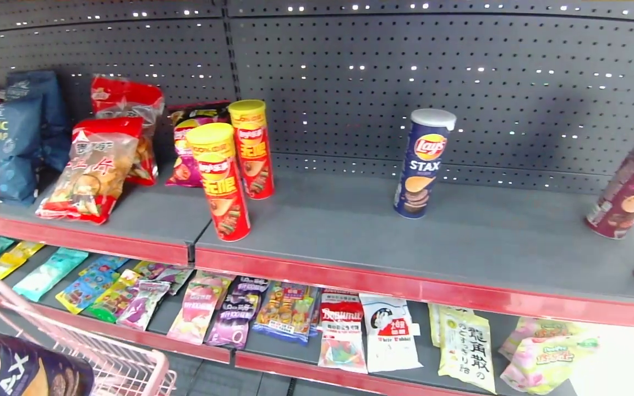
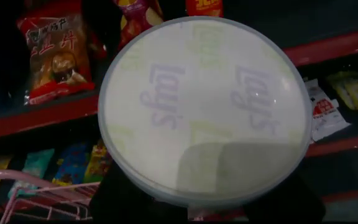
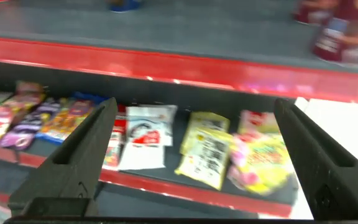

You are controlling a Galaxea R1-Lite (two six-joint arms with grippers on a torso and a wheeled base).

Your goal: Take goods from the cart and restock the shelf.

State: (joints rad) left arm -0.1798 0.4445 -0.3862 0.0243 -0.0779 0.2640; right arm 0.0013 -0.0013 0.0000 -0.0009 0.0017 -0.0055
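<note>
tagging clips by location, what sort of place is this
Most likely a shop aisle, or a mock-up of one: a red-edged shelf with a pegboard back, stocked with chip cans and snack bags, and a pink cart in front.

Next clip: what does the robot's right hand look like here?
The right hand has two matte black fingers. They are long, flat bars with straight edges, narrowing to blunt, slanted tips. Each looks thicker and stepped at the end nearest the camera. I see no cables, markings or differently coloured pads on them.
</note>
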